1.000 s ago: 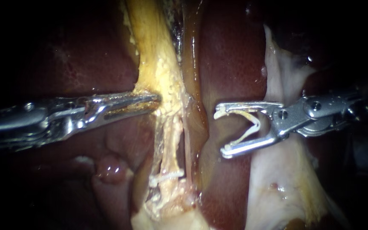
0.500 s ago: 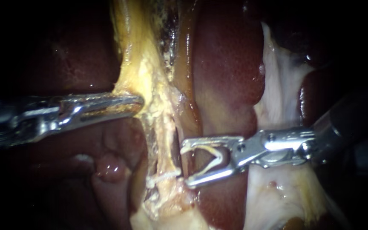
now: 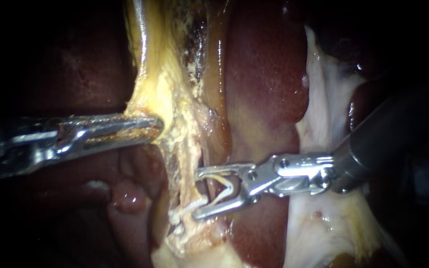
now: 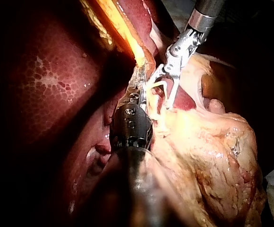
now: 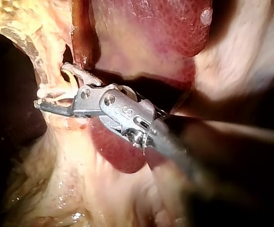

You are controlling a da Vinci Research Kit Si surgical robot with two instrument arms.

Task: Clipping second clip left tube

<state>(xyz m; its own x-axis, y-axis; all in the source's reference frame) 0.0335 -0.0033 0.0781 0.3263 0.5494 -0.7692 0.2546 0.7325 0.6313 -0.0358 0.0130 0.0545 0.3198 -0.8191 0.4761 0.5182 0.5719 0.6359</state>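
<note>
Left instrument (image 3: 156, 126) comes in level, its pincer closed flat on the edge of the yellow tissue (image 3: 160, 94) beside the liver (image 3: 264, 74). Right instrument (image 3: 196, 194): pincer part-spread, a pale open clip (image 3: 224, 188) seated against both halves. Its tips reach the left tube (image 3: 187, 159), just above the other clip (image 3: 190, 206) lying across that tube. Whether the tube sits fully inside the clip cannot be told.

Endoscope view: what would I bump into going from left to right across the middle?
First the left instrument, then the yellow tissue, then the right instrument, which holds a clip.
</note>
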